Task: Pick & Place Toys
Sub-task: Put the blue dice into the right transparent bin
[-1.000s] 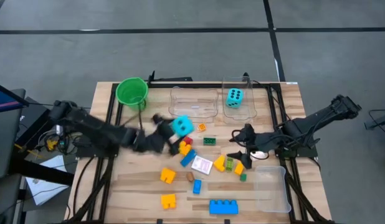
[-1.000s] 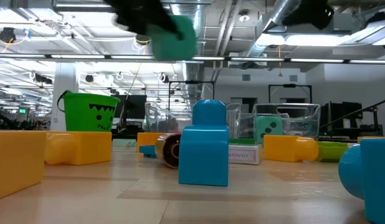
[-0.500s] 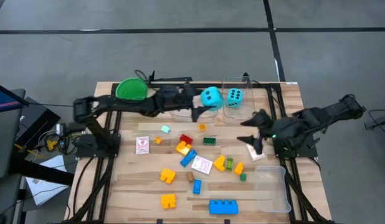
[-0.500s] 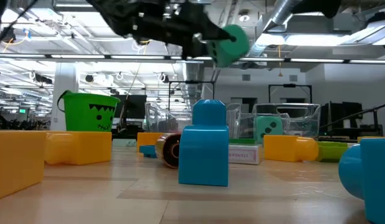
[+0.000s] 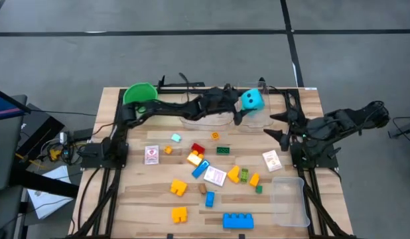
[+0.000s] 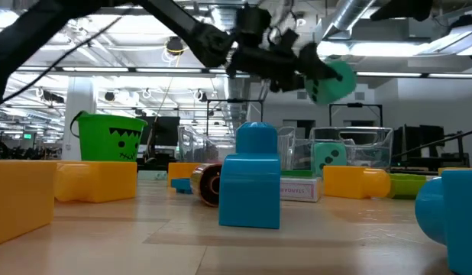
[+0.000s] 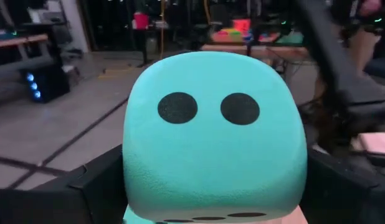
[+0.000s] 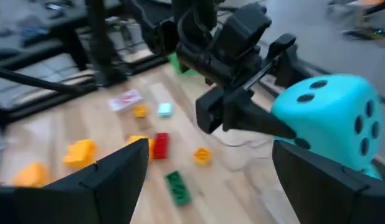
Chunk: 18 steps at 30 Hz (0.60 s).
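Note:
My left gripper [image 5: 245, 105] reaches level along the table's far side, shut on a cyan die [image 5: 254, 99] that hangs above the far right clear tub [image 5: 261, 121]. The low view shows a second cyan die [image 6: 328, 157] inside that tub, below the held die [image 6: 330, 79]. Coloured blocks [image 5: 200, 163] and pink-and-white cards [image 5: 271, 160] lie loose on the wooden table [image 5: 112, 199]. My right gripper [image 5: 278, 126] stands open near the table's right side, holding nothing. My left gripper pinches the die by two opposite faces, one finger [image 7: 86, 186] on each side, low on the die [image 7: 139, 186]. The fingers lie level and come from the table's left. The die is lifted clear, its two-dot face [image 7: 208, 109] turned back toward the wrist.
A green bucket [image 5: 140, 95] stands at the far left, another clear tub [image 5: 206, 113] at the far middle and a third [image 5: 289, 199] at the near right. A big blue block [image 5: 237, 220] and yellow blocks [image 5: 179, 214] lie near the front edge.
My left gripper has carried the cyan die, lifted clear, from over the table's middle toward the far edge and then right, ending above the far right tub. My right gripper has drawn back toward the table's right and far edges and risen, staying open.

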Tool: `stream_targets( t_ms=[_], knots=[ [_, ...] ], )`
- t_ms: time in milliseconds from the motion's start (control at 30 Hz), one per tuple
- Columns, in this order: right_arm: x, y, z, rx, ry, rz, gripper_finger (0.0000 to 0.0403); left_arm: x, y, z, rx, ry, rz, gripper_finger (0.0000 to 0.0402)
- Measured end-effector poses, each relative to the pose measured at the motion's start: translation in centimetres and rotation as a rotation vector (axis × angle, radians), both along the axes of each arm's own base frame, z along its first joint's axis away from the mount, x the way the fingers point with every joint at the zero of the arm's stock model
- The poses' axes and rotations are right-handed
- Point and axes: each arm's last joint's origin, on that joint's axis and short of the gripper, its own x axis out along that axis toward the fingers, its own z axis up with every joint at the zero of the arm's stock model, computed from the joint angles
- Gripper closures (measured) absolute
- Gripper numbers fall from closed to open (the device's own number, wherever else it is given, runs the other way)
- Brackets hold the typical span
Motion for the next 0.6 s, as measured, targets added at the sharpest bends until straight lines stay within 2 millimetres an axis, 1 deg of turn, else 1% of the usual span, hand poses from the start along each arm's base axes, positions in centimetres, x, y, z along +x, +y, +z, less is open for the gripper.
stream_targets(
  t_ms=[100, 200, 433, 600],
  knots=[
    [-0.1, -0.2, -0.1, -0.034, 0.01, -0.046, 0.0072, 1.1, 1.1, -1.7, -0.02, 0.04, 0.019, 0.0047],
    [-0.1, -0.4, -0.1, -0.052, 0.013, -0.084, 0.0072, 1.9, 1.6, -3.2, -0.038, 0.057, 0.025, 0.0041],
    [0.6, -1.2, -0.4, -0.101, 0.056, -0.171, 0.0072, 2.3, 1.4, -4.8, -0.053, 0.101, 0.017, 0.0041],
    [0.7, -1.8, -0.4, -0.109, 0.071, -0.207, 0.0072, 2.5, 0.5, -4.8, -0.055, 0.11, -0.005, 0.0015]
  ],
)
